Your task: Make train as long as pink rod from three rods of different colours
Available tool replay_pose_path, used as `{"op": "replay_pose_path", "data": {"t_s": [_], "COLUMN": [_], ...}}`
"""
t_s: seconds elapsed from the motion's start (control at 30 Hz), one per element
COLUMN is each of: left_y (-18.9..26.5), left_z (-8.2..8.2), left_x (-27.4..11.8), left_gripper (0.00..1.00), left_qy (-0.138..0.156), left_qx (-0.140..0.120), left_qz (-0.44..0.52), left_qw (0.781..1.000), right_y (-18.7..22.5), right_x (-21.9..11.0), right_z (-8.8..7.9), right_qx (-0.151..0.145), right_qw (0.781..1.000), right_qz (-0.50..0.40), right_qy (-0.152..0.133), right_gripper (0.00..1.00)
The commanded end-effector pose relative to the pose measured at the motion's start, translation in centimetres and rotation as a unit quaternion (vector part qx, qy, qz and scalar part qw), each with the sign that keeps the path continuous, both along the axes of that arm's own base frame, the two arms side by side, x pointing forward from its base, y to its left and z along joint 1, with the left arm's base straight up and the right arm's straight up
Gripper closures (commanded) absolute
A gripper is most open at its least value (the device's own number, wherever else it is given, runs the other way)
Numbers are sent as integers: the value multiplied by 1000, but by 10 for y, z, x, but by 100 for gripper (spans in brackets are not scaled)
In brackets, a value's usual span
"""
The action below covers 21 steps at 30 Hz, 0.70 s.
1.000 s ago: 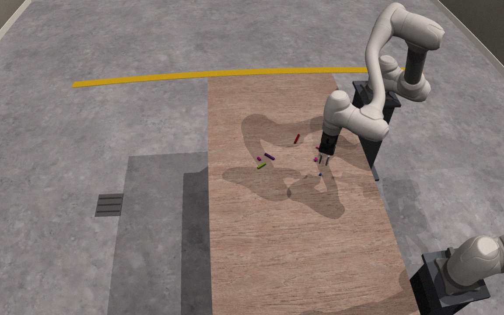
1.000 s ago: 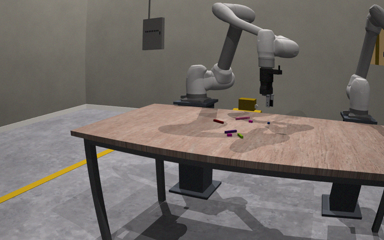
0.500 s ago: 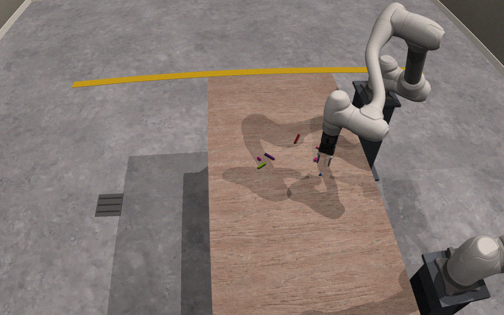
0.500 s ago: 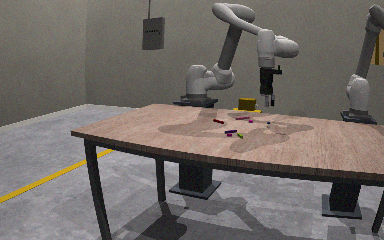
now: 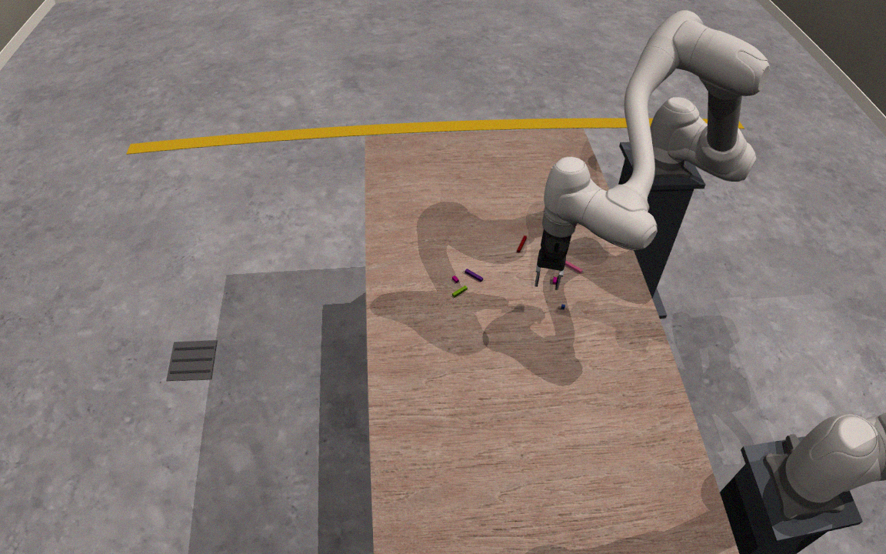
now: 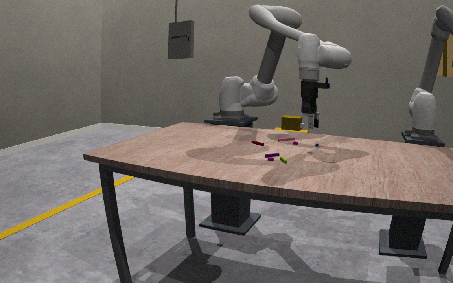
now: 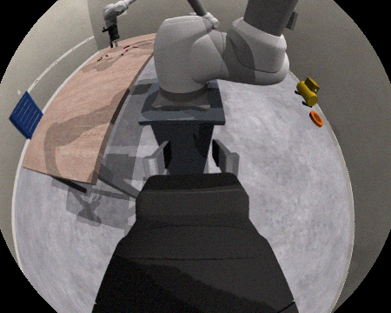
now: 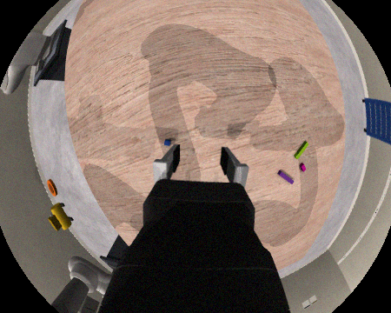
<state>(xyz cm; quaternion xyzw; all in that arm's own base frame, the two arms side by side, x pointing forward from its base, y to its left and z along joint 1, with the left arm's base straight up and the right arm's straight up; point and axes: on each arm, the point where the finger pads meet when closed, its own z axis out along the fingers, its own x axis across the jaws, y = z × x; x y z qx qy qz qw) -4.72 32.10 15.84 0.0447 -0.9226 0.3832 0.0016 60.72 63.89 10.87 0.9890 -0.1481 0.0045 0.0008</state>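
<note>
On the table lie a pink rod (image 5: 574, 268) (image 6: 286, 139), a red rod (image 5: 521, 244) (image 6: 257, 143) and a small blue rod (image 5: 562, 306) (image 6: 316, 144) (image 8: 168, 143), all apart. One magenta rod (image 6: 295, 143) lies near the pink rod, partly behind a finger in the top view. A purple rod (image 5: 474, 275) (image 6: 272, 155) (image 8: 285, 176), a second magenta rod (image 5: 454, 278) (image 6: 270, 158) (image 8: 302, 167) and a lime rod (image 5: 459, 291) (image 6: 283, 160) (image 8: 301, 149) lie close together, not in line. My right gripper (image 5: 547, 285) (image 6: 313, 127) (image 8: 200, 154) is open and empty above the table. My left gripper (image 7: 191, 149) is open and empty, off the table.
The wooden table (image 5: 501, 448) (image 6: 361, 175) (image 7: 87, 117) carries the loose rods. The right arm's shadow falls across several of them. The left arm's pedestal (image 5: 797, 495) stands beside the table edge, and the left arm is folded back there.
</note>
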Motion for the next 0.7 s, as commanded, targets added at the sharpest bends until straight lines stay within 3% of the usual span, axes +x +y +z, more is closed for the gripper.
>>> {"op": "replay_pose_path", "data": {"t_s": [0.0, 0.43, 0.5, 0.67], "left_y": [0, 0, 0, 0], "left_z": [0, 0, 0, 0], "left_x": [0, 0, 0, 0], "left_gripper": [0, 0, 0, 0], "left_qy": [0, 0, 0, 0], "left_qx": [1, 1, 1, 1], "left_qz": [0, 0, 0, 0], "left_qw": [1000, 1000, 1000, 1000], "right_y": [-9, -60, -60, -95], "right_x": [41, 154, 154, 205], "right_z": [-1, -10, -10, -16], "right_qx": [2, 1, 1, 0], "right_qw": [998, 969, 969, 944], "right_qz": [67, 247, 247, 331], "right_qy": [4, 4, 4, 4], "right_gripper": [0, 0, 0, 0]}}
